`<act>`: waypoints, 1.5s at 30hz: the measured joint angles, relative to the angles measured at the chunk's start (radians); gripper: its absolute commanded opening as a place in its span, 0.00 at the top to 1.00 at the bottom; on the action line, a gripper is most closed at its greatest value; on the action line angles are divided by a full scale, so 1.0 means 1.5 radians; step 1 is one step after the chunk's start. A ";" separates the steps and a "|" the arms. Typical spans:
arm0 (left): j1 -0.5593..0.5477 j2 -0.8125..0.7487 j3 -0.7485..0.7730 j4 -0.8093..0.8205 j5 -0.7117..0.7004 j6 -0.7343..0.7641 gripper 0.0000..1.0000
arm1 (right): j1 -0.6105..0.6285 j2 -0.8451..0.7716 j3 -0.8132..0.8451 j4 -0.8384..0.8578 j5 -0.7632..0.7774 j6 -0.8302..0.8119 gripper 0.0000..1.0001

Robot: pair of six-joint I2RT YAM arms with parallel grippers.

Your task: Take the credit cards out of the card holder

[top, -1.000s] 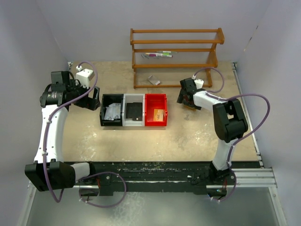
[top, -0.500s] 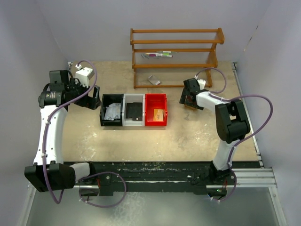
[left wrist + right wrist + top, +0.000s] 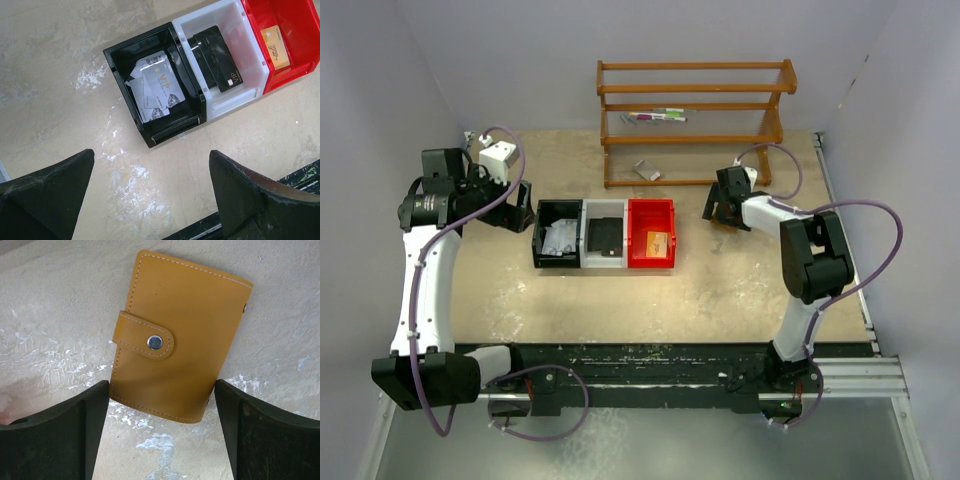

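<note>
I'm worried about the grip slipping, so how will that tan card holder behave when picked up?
The card holder lies flat, its strap snapped shut, so it will probably lift as one fairly stiff slab rather than flop open. Its smooth leather-like face may be a little slippery. Being flat, it is unlikely to roll.

Three bins sit in a row mid-table (image 3: 720, 290). The left bin (image 3: 536, 235) holds a loose pile of cards (image 3: 155, 87), the middle bin (image 3: 605, 265) a couple of cards, and the right bin (image 3: 651, 264) another one (image 3: 275, 47). At 12 o'clock from the bins stands a rack (image 3: 695, 88) with pens (image 3: 657, 116) on a shelf. At 3 o'clock the card holder (image 3: 180, 337) lies flat on the table, under the right gripper (image 3: 723, 212). The left gripper (image 3: 515, 215) hangs at 9 o'clock, just beside the left bin.
</note>
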 measured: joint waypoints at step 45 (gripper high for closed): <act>0.000 0.003 0.031 -0.020 0.108 -0.088 0.01 | 0.265 -0.431 -0.096 0.119 -0.123 -0.143 0.23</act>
